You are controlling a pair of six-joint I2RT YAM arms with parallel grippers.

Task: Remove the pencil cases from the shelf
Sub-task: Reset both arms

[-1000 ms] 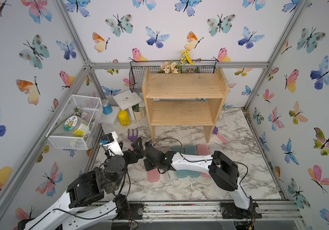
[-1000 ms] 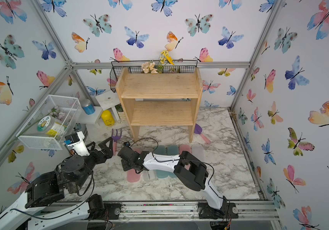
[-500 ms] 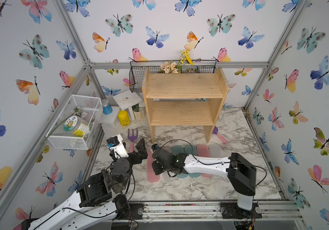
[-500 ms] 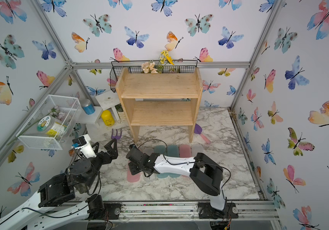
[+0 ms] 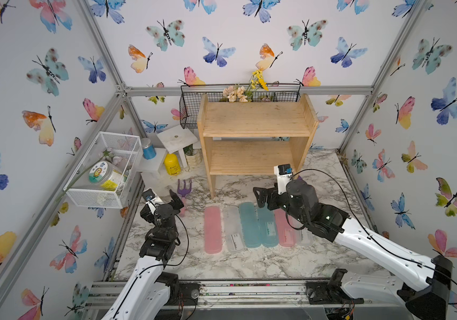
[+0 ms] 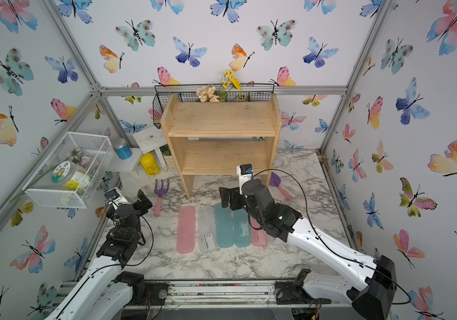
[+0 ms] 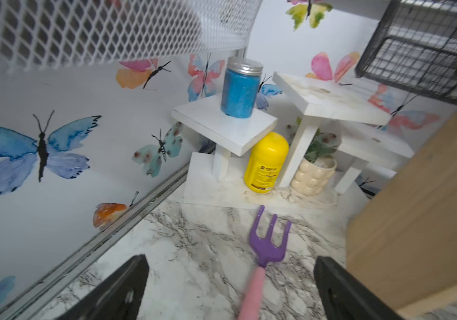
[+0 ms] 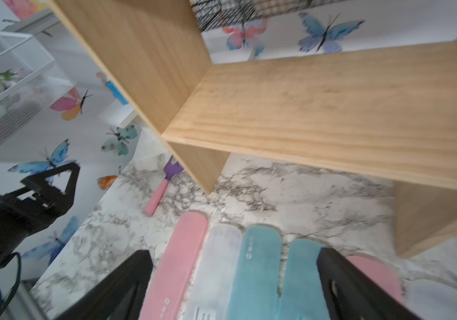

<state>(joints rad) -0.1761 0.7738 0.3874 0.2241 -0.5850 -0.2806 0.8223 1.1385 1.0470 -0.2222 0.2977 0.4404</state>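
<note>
Six pencil cases [image 5: 249,227] lie side by side in a row on the marble desk [image 5: 249,263], just in front of the wooden shelf [image 5: 255,122]. The right hand [image 8: 232,252] hovers over the row's far ends, jaws wide, holding nothing. The left hand [image 7: 230,259] is wide too, above a purple garden fork [image 7: 270,243].
</note>
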